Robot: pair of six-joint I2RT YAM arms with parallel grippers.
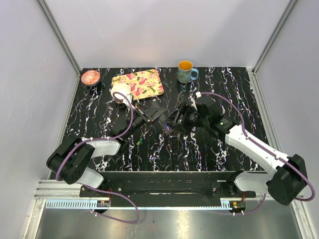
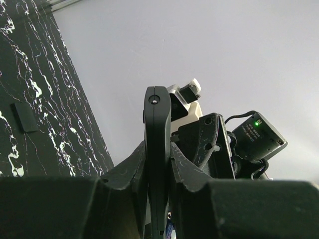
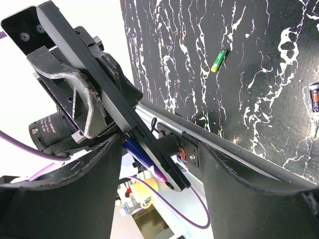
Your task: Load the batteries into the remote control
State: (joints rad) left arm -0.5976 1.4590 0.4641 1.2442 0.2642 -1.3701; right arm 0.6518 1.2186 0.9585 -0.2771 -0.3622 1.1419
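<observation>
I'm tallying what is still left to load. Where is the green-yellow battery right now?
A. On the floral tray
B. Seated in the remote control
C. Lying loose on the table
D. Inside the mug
C: the green-yellow battery lies loose on the black marbled table, well apart from the remote control.

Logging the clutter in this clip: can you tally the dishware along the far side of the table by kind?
Cups: 2, the teal mug and the white cup
Bowls: 1, the pink bowl
Trays: 1, the floral tray
Total: 4
</observation>
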